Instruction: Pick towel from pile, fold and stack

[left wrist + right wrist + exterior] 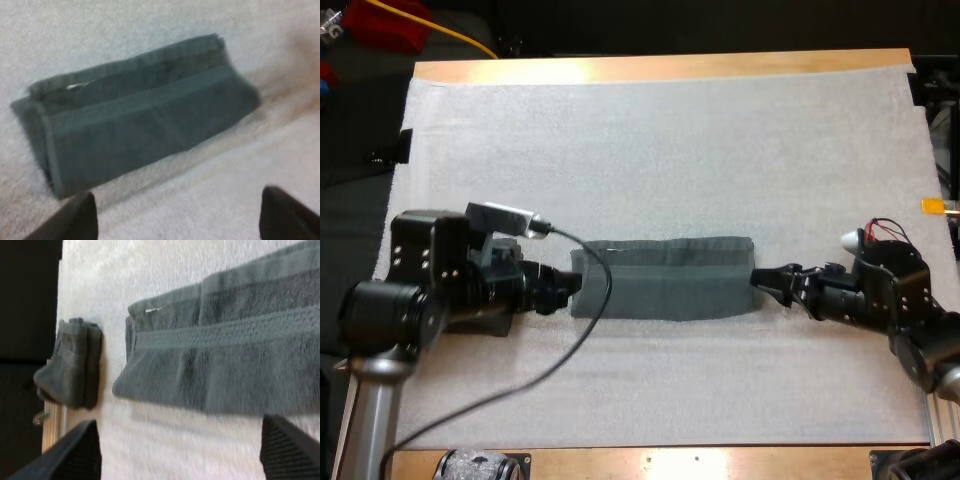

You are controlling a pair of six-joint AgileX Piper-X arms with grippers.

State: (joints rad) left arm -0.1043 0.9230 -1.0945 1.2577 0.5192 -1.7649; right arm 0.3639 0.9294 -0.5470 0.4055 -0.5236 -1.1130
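A dark grey-green towel (662, 278), folded into a long strip, lies across the middle of the white mat (660, 140). My left gripper (572, 286) is at the strip's left end and my right gripper (758, 278) at its right end. In the left wrist view the towel (140, 115) lies just ahead of my left gripper (177, 196), which is open and clear of the cloth. The right wrist view has my right gripper (178, 423) open too, its fingers apart in front of the towel (220, 360). A small white tag (153, 310) shows at one corner.
A folded stack of towels (75, 362) sits beyond the strip's end, near the mat's edge and the wooden table rim (52, 427). Bare mat stretches in front of the strip and behind it.
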